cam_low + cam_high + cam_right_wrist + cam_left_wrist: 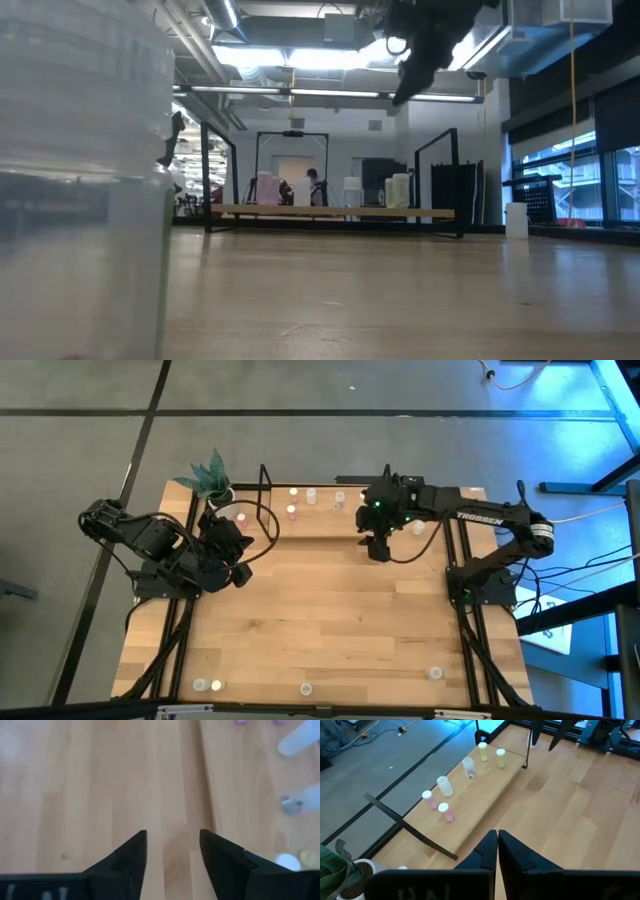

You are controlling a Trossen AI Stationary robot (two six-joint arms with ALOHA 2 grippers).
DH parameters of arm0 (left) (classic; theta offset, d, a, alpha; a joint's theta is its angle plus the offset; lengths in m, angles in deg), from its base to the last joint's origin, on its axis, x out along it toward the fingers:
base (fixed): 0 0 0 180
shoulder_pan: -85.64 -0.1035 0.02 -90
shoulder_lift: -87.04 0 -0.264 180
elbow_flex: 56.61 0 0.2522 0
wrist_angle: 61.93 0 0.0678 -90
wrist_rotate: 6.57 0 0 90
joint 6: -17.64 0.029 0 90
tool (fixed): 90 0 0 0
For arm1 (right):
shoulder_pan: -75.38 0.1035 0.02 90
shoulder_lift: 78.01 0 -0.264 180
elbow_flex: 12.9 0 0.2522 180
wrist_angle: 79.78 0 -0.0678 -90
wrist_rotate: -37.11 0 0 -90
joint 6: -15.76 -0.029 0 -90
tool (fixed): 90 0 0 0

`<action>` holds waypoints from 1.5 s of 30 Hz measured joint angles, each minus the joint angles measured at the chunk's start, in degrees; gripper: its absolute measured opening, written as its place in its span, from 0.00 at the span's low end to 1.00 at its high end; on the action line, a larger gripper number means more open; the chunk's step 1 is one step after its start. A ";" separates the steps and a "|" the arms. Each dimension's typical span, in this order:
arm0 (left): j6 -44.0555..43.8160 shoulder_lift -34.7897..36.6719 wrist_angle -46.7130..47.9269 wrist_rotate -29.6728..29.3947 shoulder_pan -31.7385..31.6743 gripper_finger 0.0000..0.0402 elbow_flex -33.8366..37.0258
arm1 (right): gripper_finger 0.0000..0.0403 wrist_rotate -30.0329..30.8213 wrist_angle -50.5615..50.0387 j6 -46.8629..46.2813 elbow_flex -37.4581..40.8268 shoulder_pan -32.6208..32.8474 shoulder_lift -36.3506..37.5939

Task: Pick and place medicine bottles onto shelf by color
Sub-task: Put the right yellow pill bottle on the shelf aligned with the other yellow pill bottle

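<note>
The shelf (330, 532) stands along the table's far edge. Several tiny bottles stand or lie on it: pink, white (443, 785) and yellow-green (500, 757). More bottles (207, 685) (306, 688) (434, 673) stand by the table's near edge. My right gripper (172, 845) is open and empty, raised over the tabletop just in front of the shelf's front edge (206, 795); it also shows in the high view (378, 550). My left gripper (497, 842) is shut and empty, near the shelf's left end (240, 568).
A white pot with a green plant (210, 478) stands at the shelf's far left corner. Black upright rods (264, 480) frame the shelf. One bottle stands right in front of the low camera (80, 180). Bare wood lies mid-table (330, 620).
</note>
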 joint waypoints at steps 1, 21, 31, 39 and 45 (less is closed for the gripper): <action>0.00 0.00 0.00 0.00 0.00 0.01 0.00 | 0.42 0.69 0.57 0.20 0.89 0.00 -0.29; 0.00 0.00 0.00 0.00 0.00 0.01 0.00 | 0.02 8.75 5.47 -1.98 5.54 -7.86 -11.84; 0.00 0.00 -0.02 -0.01 0.00 0.02 0.00 | 0.01 10.84 6.93 -1.59 5.54 -9.51 -14.28; -0.02 0.00 -0.02 0.00 0.00 0.02 0.00 | 0.01 15.55 8.69 -1.65 5.54 -9.51 -14.28; -0.02 0.00 -0.02 -0.01 0.00 0.01 0.00 | 0.01 15.88 8.71 -0.53 5.54 -9.55 -14.28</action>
